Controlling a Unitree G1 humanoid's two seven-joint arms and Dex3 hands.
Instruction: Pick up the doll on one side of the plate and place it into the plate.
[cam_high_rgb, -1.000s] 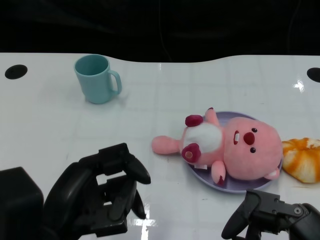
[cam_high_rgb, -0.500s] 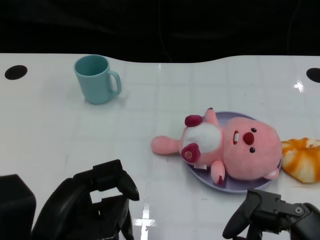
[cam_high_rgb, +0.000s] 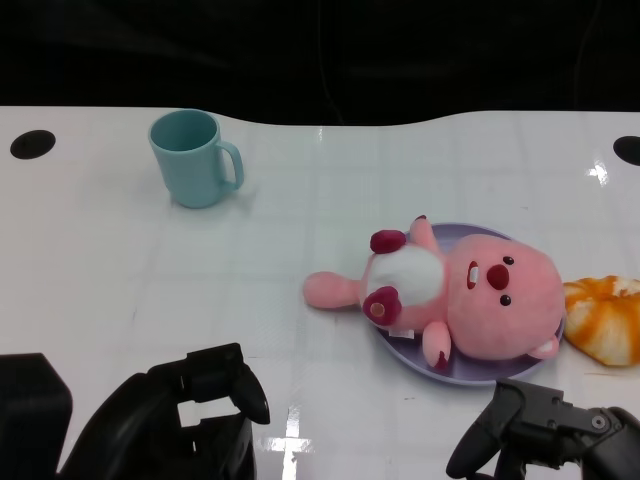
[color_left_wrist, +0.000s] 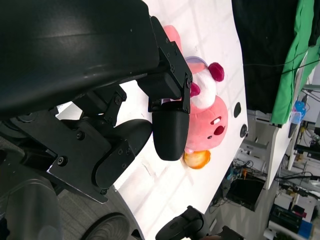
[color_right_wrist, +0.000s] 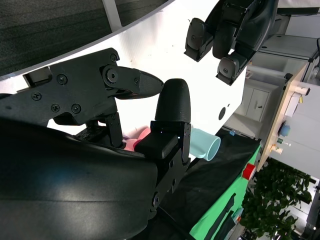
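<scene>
A lab — cables (color_left_wrist: 235, 172), green backdrop (color_left_wrist: 295, 55), cabinets (color_right_wrist: 260, 97)

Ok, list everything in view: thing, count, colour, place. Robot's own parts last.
doll: one, pink with white belly and dark red paws, lying on the plate, one limb reaching past the rim onto the table
plate: one, lavender, right of centre, under the doll
mug: one, teal, upright, far left, handle toward the plate
orange thing: one, orange and white, at the right edge beside the plate; what it is I cannot tell
table: one, white, glossy, with dark round holes near its far corners
left hand: one, black, low at near left, holding nothing
right hand: one, black, low at near right, in front of the plate, holding nothing
</scene>
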